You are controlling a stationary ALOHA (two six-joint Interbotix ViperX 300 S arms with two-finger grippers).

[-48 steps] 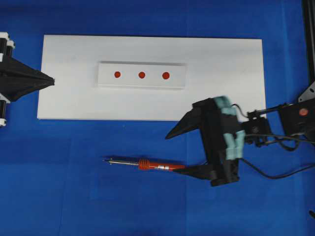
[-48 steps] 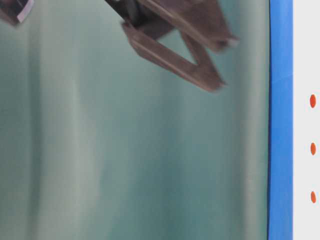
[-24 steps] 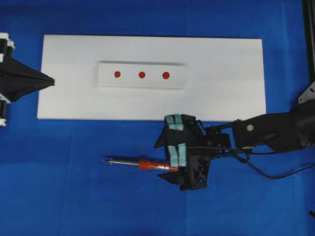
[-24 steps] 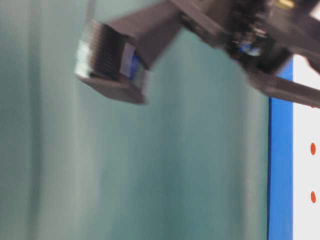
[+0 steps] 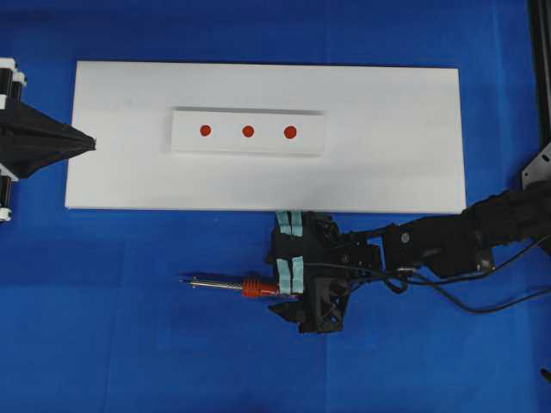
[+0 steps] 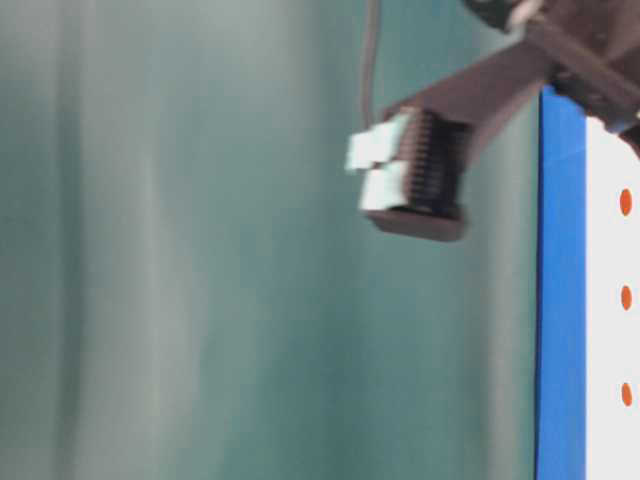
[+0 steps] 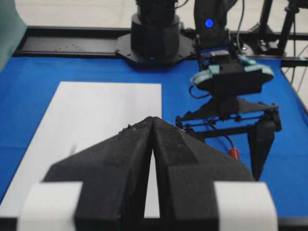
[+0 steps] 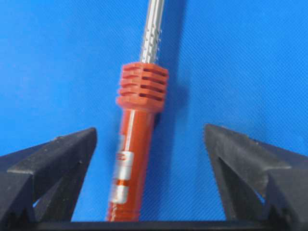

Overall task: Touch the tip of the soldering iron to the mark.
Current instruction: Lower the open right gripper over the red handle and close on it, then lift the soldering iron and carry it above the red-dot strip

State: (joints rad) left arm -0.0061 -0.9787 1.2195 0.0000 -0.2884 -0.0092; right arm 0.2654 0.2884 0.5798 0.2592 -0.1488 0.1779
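Observation:
The soldering iron (image 5: 225, 284) lies on the blue mat, its silver shaft and tip pointing left and its ribbed orange collar (image 8: 142, 87) just ahead of the jaws. My right gripper (image 5: 281, 282) is lowered over the orange handle (image 8: 129, 163) and open. Its fingers (image 8: 57, 163) stand on either side of the handle with a gap to each. Three red marks (image 5: 248, 131) sit in a row on a raised white strip (image 5: 314, 142) on the white board (image 5: 387, 163). My left gripper (image 5: 89, 142) is shut and empty at the board's left edge, its tip (image 7: 152, 119) over the board.
The black cord (image 5: 482, 303) trails right from the gripper across the mat. A dark frame rail (image 5: 541, 77) runs along the right edge. In the table-level view the blurred right gripper finger (image 6: 420, 185) hangs before a green backdrop, with the marks (image 6: 626, 297) at far right.
My right gripper has swung left along the iron and dropped down over its handle, still open. The iron and the left gripper have not moved.

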